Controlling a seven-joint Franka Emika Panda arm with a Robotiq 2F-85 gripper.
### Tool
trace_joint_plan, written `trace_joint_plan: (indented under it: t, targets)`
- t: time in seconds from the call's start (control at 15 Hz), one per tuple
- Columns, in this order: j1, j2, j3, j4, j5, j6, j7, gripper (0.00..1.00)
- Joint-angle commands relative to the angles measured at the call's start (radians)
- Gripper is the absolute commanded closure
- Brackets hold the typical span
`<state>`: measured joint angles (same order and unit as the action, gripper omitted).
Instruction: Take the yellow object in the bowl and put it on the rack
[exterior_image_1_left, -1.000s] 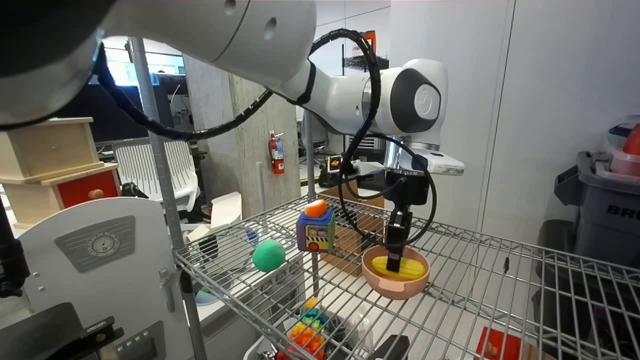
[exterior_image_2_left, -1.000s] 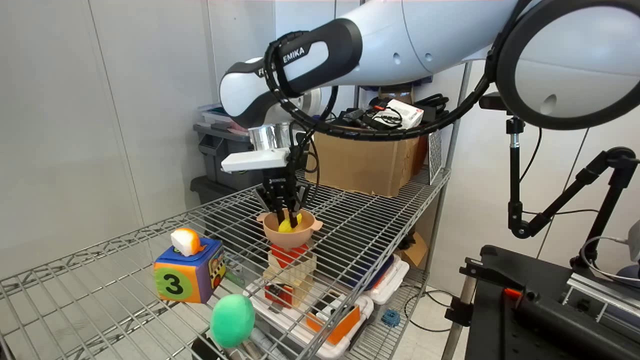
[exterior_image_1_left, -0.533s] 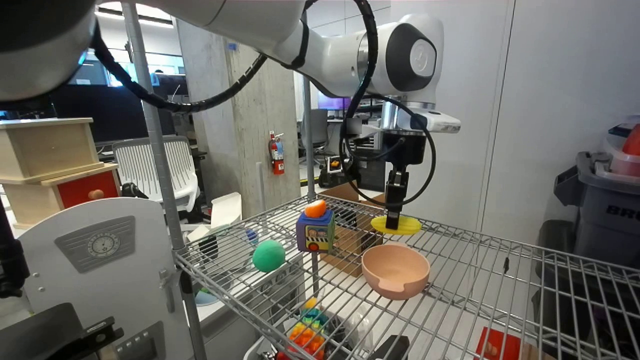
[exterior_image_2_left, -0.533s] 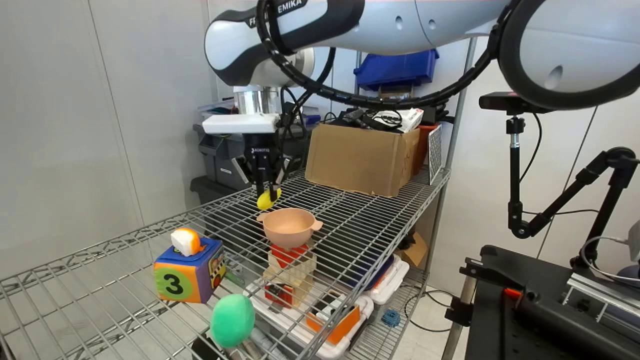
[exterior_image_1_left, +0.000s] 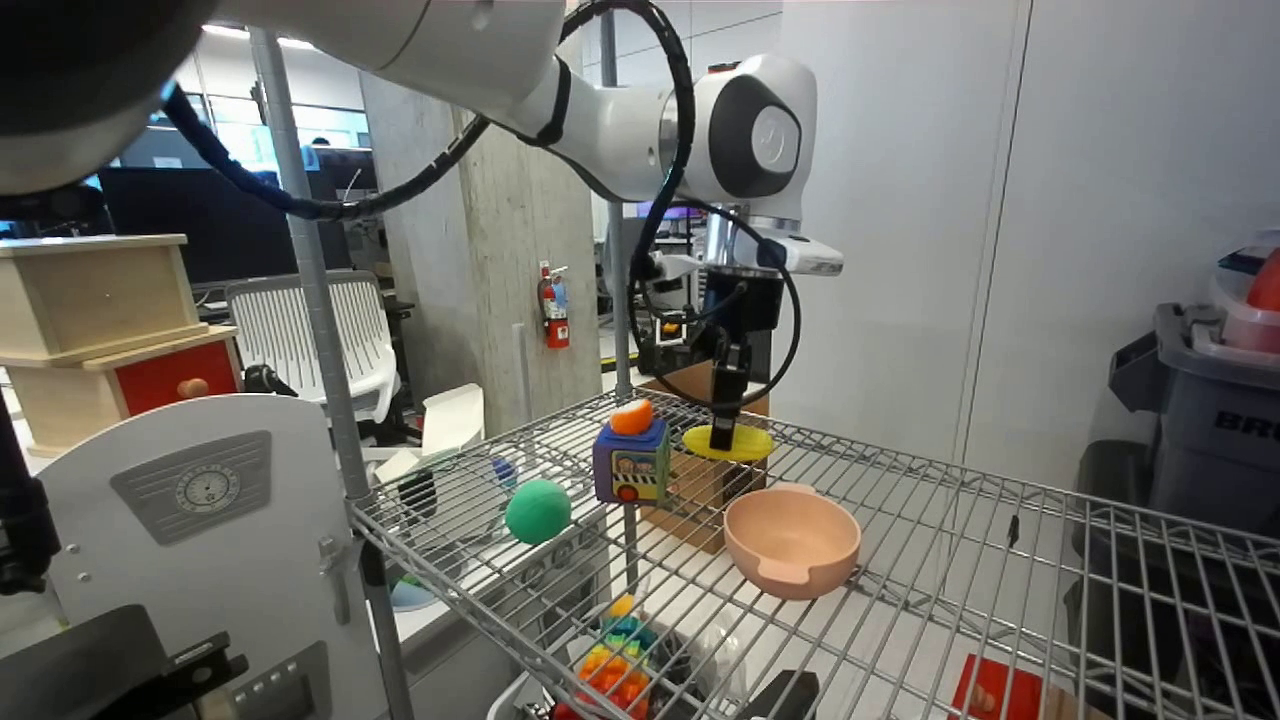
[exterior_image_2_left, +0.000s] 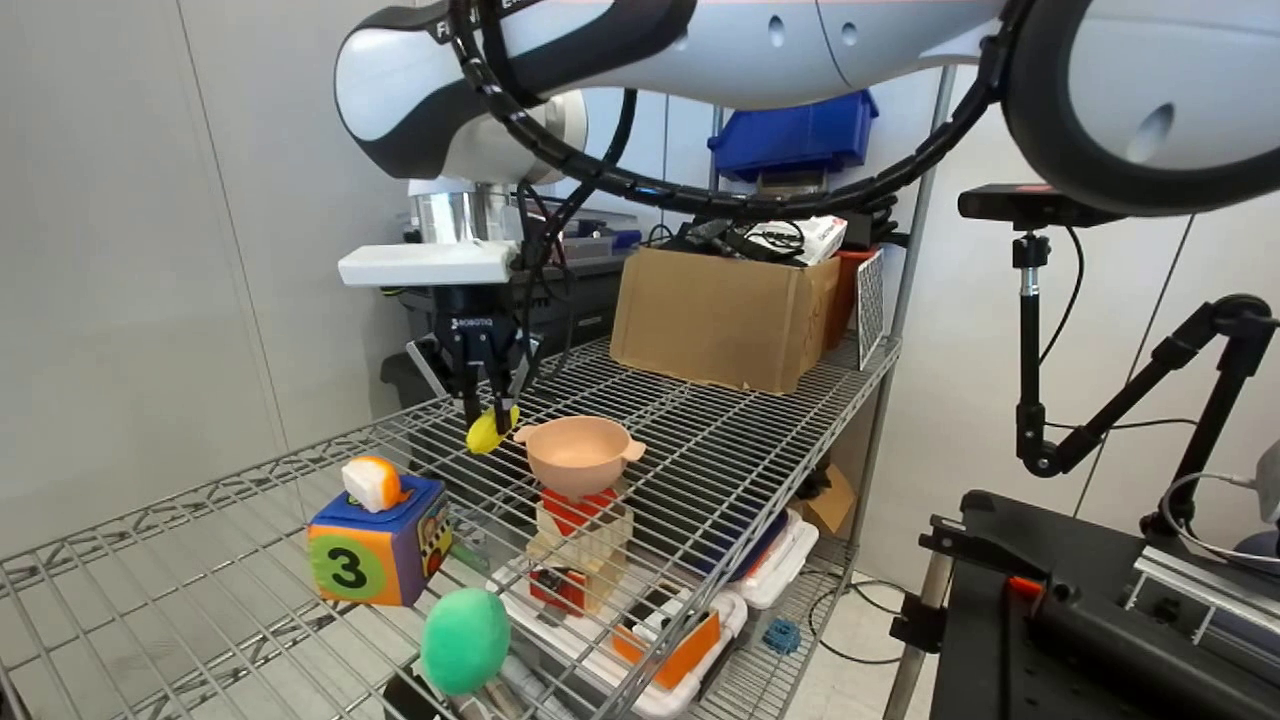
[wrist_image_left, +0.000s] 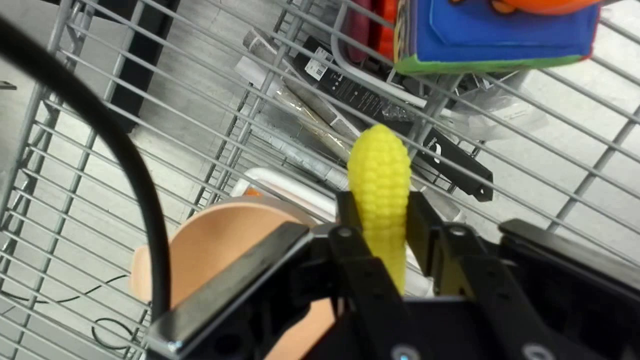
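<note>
The tool (exterior_image_2_left: 488, 424), in an exterior view, pinches the yellow corn (exterior_image_2_left: 482, 438) over the wire surface (exterior_image_2_left: 640, 392); near it, toward three o'clock, sits the bowl (exterior_image_2_left: 578, 450), then open bars (exterior_image_2_left: 705, 440) reaching the surface's edge (exterior_image_2_left: 800, 467).

A second ago, the long, bumpy, yellow corn cob (wrist_image_left: 380, 172) was inside the round, peach-pink, plastic-looking bowl (exterior_image_1_left: 792, 545) with little handles. Now it is out of the bowl, up over the silver metal wire rack (exterior_image_2_left: 690, 460). The black, two-finger gripper (exterior_image_2_left: 488, 416) has gone up with it. Since half a second ago, the corn cob has moved sideways, closer to the blue, purple and orange cube toy (exterior_image_2_left: 375, 550). The white and dark grey robot arm (exterior_image_1_left: 625, 140) has gone that way too. In an exterior view it hid most of the blue, plastic-looking bin (exterior_image_2_left: 795, 138) a second ago; now more of that shows.
</note>
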<state>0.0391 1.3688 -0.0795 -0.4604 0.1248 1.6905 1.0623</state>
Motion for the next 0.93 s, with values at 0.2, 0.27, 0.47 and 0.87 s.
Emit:
trace_joint_plan:
  t: [0.2, 0.27, 0.47, 0.87]
  targets:
    - [0.010, 0.031, 0.016, 0.025, -0.036, -0.015, -0.020, 0.93]
    - [0.011, 0.035, 0.017, 0.024, -0.037, -0.018, -0.018, 0.93]
    - [0.014, 0.044, 0.016, 0.026, -0.043, -0.024, -0.012, 0.93]
    - [0.022, 0.062, 0.014, 0.029, -0.051, -0.043, -0.017, 0.93]
